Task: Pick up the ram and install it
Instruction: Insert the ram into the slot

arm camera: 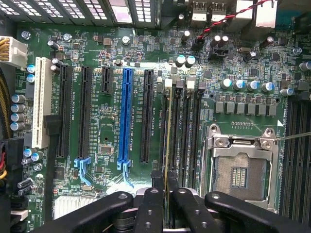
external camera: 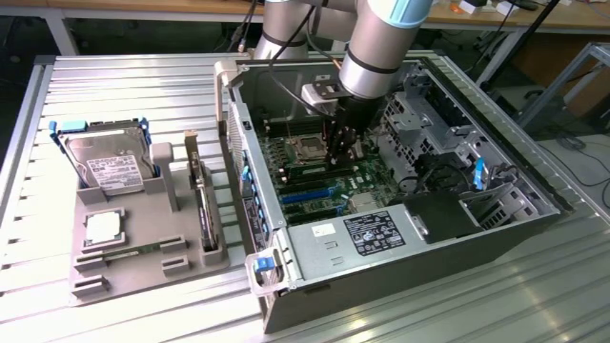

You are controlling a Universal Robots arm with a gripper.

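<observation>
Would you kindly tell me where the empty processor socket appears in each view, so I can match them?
Exterior view: the processor socket lies on the motherboard inside the case, just to the exterior view's left of the end effector.
Wrist view: the processor socket sits past the memory slots from the blue slot.
Shared landmark: the blue slot.
</observation>
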